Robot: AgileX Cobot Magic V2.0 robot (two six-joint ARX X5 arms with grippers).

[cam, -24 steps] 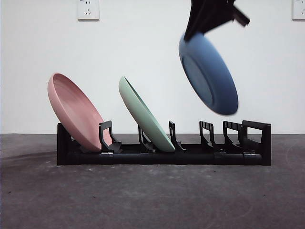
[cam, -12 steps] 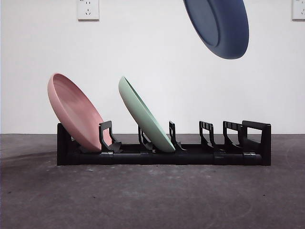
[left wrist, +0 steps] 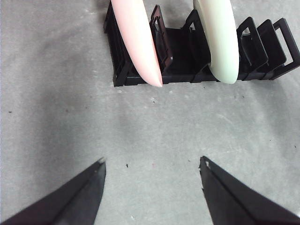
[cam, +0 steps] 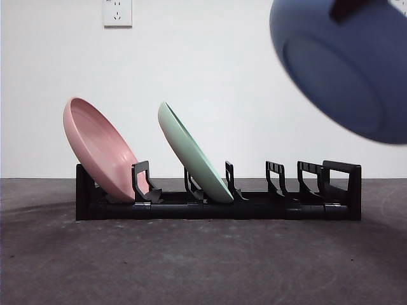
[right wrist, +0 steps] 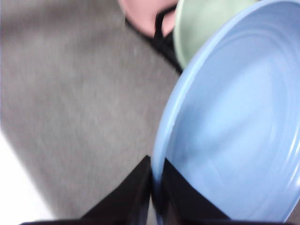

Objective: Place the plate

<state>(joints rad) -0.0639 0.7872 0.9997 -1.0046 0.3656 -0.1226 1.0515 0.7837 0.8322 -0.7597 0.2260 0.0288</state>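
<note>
While airborne, blue plate tilts, rim nipped by right pincer | left pincer spread

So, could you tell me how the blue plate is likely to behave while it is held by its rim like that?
The blue plate looks rigid, so it should keep its shape. The right hand pinches only a short stretch of rim, so the plate may well swing or pivot in the grip. Its smooth, glossy-looking surface suggests it could slip, and it hangs high above the rack, so a drop might chip it.

Low front camera, two wrist cameras — all share the rack.
</note>
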